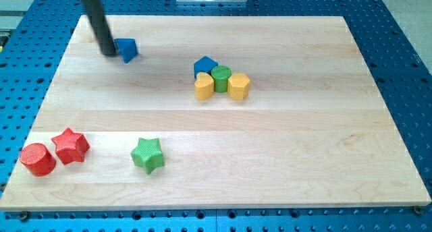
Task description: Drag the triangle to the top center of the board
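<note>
Camera view, single frame. My tip (109, 54) sits at the upper left of the desk (283, 144), and the blue triangle (127, 49) lies immediately to its right in the view, touching or all but touching the rod; I cannot tell which. This rig has no gripper, only the straight dark rod, so there is nothing spread or pressed together to report.

Key relation: the tip is on the triangle's left side, and the top centre of the board lies to the view's right of the block and slightly upward. My judgement is that a push toward the right, with a slight upward bias, is what the next move calls for, and the tip is already on the correct side.

The triangle looks small, solid blue, a wedge with one corner pointing down-right; the exact long axis is hard to read.

Path check: the cluster of blue pentagon block (204, 65), green cylinder (221, 77), yellow block (204, 88) and yellow hexagon block (239, 86) sits lower than the intended line, near centre.
</note>
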Tool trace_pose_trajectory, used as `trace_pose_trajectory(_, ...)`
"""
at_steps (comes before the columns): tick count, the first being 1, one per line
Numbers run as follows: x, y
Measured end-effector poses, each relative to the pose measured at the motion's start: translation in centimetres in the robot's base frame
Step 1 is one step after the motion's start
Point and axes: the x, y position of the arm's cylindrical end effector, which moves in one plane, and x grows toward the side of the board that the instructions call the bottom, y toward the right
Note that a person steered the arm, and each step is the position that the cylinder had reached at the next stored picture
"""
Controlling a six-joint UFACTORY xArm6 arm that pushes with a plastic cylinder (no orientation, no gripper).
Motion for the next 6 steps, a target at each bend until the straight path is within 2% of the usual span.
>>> trace_pose_trajectory(1,-0.2,6.6)
trace_pose_trajectory(2,2.6,-0.5)
trace_pose_trajectory(3,5.4,5.6)
trace_pose_trajectory(4,2.2,11.5)
trace_pose_trajectory(5,-1.8,13.9)
trace_pose_trajectory(6,-2.2,11.1)
